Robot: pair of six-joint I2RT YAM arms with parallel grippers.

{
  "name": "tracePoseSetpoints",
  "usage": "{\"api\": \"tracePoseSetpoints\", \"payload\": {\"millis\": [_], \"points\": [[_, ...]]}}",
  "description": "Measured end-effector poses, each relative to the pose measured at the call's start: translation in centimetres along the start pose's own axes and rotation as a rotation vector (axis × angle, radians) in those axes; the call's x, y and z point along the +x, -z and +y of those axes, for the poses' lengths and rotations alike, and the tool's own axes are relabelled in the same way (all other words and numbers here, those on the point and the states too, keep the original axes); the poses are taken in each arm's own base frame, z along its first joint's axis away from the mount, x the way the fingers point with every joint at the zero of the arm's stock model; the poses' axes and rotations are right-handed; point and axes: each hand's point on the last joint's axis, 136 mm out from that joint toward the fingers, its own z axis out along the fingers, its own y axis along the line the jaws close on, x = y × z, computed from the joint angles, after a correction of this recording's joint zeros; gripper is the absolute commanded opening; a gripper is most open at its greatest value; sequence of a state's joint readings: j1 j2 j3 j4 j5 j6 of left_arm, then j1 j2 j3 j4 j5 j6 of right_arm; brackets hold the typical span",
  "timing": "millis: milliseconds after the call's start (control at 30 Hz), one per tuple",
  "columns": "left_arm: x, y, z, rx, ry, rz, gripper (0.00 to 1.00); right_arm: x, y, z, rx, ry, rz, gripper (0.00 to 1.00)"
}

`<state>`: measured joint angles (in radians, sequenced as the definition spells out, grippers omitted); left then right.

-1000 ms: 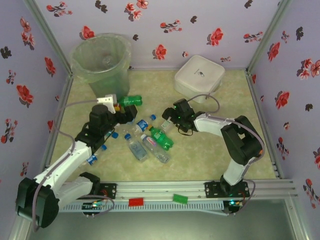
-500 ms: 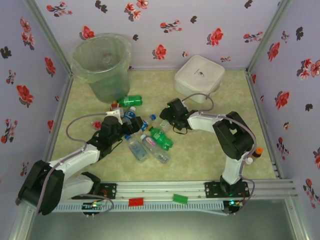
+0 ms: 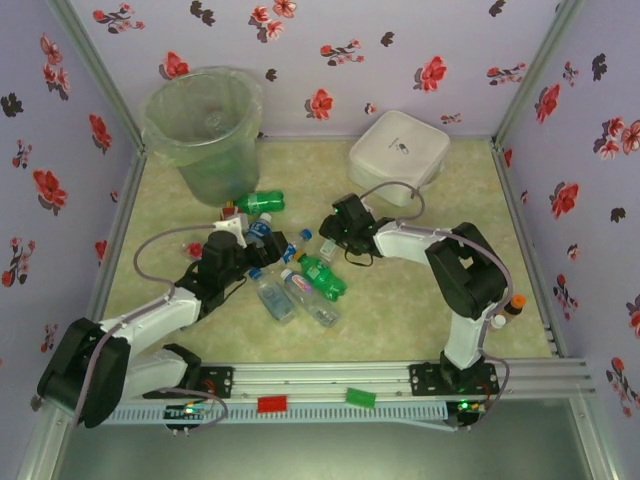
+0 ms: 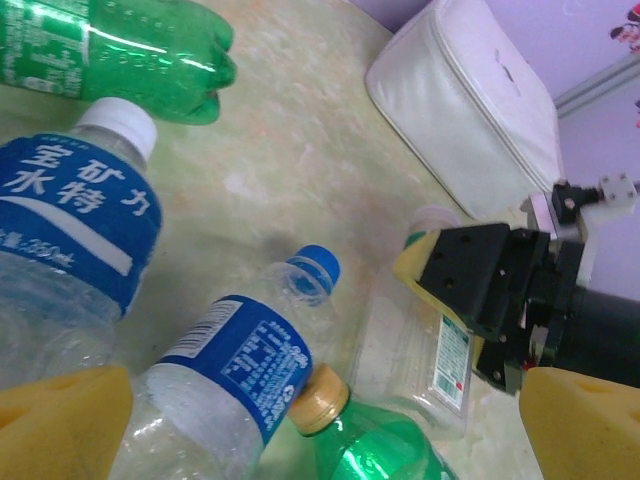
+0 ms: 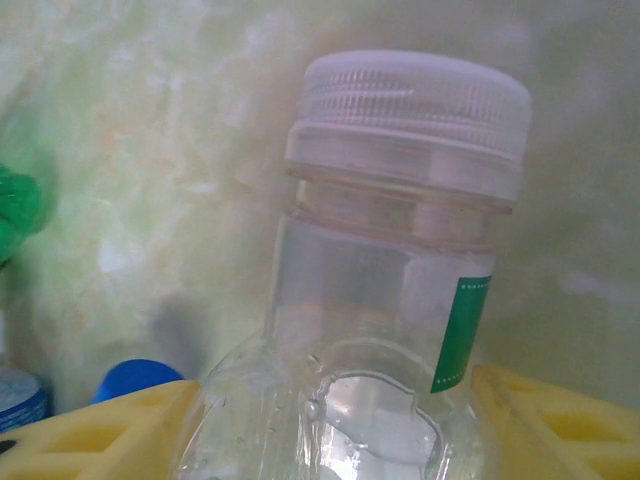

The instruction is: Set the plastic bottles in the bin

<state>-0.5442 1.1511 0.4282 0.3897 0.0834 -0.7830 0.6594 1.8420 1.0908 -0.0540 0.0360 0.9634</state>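
In the right wrist view the bottom edge cuts off the clear bottle [image 5: 390, 300] below its shoulder and both yellow pads [image 5: 100, 430], but the pads press it from both sides. A blue cap [image 5: 140, 378] is half hidden behind one pad. From above, the right arm [image 3: 470, 280] covers part of an orange-capped bottle [image 3: 516, 300] near the right edge of the worktop [image 3: 390, 310]. A green bottle [image 4: 110, 50] runs off the left wrist view's top edge.
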Motion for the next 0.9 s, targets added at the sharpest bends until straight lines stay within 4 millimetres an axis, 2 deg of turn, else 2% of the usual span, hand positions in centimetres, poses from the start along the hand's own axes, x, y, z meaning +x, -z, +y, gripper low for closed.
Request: {"api": "tracePoseSetpoints", "payload": {"millis": [100, 233, 400, 600, 767, 900], "points": [[-0.3, -0.1, -1.7, 0.066, -0.013, 0.016, 1.00, -1.2, 1.3, 2.0, -0.046, 0.055, -0.022, 0.55], [-0.9, -0.5, -4.8, 0.185, -0.035, 0.042, 1.00, -3.0, 4.6, 5.0, -0.122, 0.117, -0.062, 0.54], [0.1, -1.4, -8.4, 0.307, -0.076, 0.103, 1.00, -4.2, 8.5, 8.2, -0.238, 0.156, -0.092, 0.54], [1.9, -2.6, -10.9, 0.382, -0.098, 0.178, 1.00, -4.3, 10.8, 9.6, -0.309, 0.169, -0.093, 0.54], [2.4, -3.3, -11.6, 0.411, -0.096, 0.200, 0.94, -4.1, 11.5, 9.6, -0.325, 0.171, -0.092, 0.54], [2.8, -3.8, -11.6, 0.419, -0.076, 0.213, 0.88, -3.7, 11.3, 9.1, -0.322, 0.171, -0.084, 0.54]]}}
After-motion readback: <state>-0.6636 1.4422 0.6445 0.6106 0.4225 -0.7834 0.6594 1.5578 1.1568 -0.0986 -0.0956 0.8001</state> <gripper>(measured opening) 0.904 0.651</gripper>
